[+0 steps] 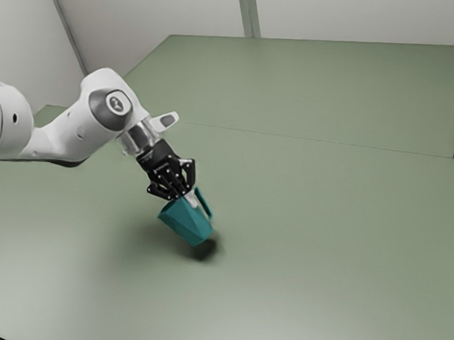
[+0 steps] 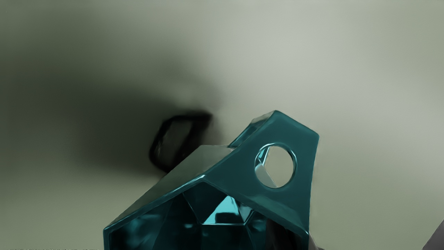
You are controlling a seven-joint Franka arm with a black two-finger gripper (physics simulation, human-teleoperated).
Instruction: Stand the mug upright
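- While our arm (image 1: 99, 120) is reaching in over the table (image 1: 324, 222), we are closing the gripper (image 1: 185, 198) on the teal mug (image 1: 184, 221), gripping it near its rim.
- The mug is tilting, its mouth facing back toward our fingers (image 1: 192, 199), its base slanting down and away from them.
- The handle (image 1: 203, 203) is sitting just beside our fingers, toward the exterior view's right.
- Beyond our fingers and the mug, a dark shadow (image 2: 204, 121) is lying on the table.

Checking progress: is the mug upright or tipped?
Tipped: in the exterior view, the mug slants well off vertical, its handle on the upper side.
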